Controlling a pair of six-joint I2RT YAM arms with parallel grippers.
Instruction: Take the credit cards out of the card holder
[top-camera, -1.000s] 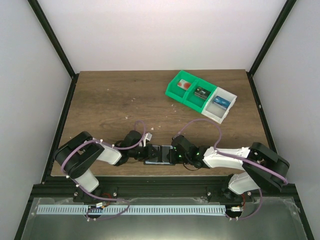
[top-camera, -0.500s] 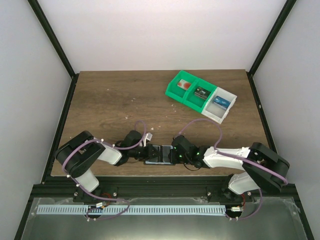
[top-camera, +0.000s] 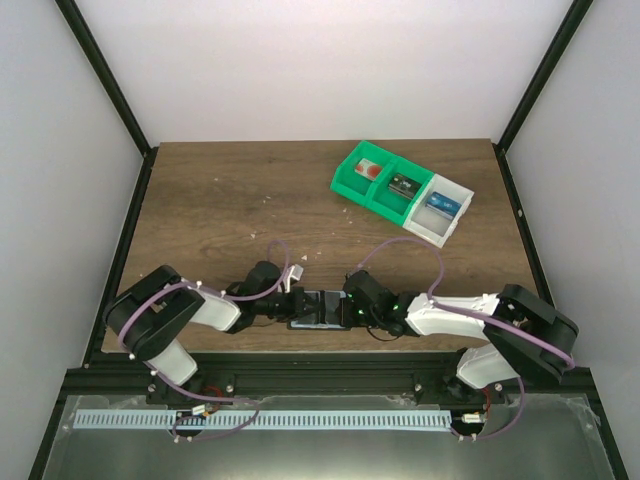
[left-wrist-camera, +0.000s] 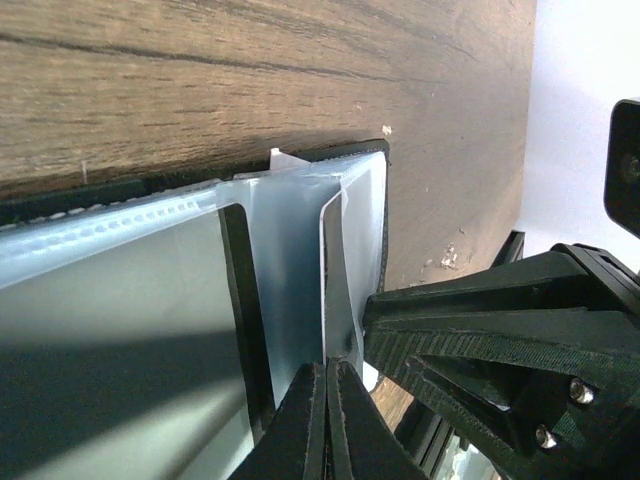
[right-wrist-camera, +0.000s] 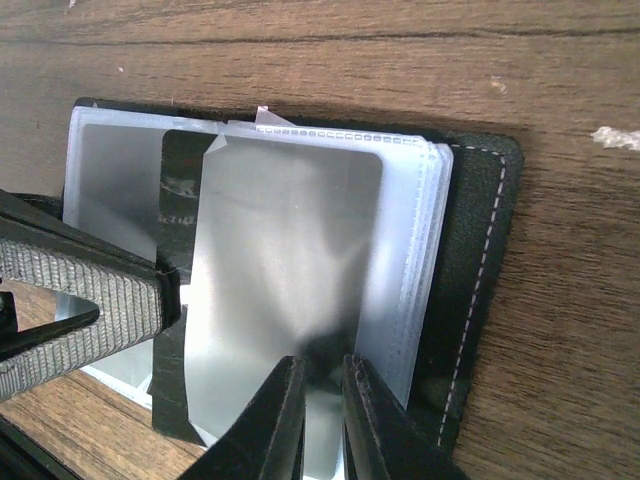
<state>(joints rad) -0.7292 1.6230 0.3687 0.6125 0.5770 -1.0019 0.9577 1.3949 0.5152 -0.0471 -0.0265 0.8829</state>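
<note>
White walls (top-camera: 320, 60) enclose a wooden table (top-camera: 220, 200); the card holder (top-camera: 318, 308) lies open near its front edge, with green-and-white bins (top-camera: 387, 178) well beyond it. At the holder's left end the left gripper (top-camera: 297, 307) is closed, pinching a clear sleeve (left-wrist-camera: 290, 260). At its right end the right gripper (top-camera: 343, 308) is nearly closed, its jaws straddling a silvery card (right-wrist-camera: 290, 260), grip unclear.

right claw (right-wrist-camera: 318, 375) is pinching the card holder (right-wrist-camera: 478, 250)
it's gripping the near edge of a shiny clear sleeve (right-wrist-camera: 290, 250), holder's lying open on the wooden surface (right-wrist-camera: 560, 70)

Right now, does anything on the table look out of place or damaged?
Pale crumbs lie scattered on the wooden table, as stray debris. The card holder lies open, its clear sleeves fanned unevenly; no damage shows.
</note>
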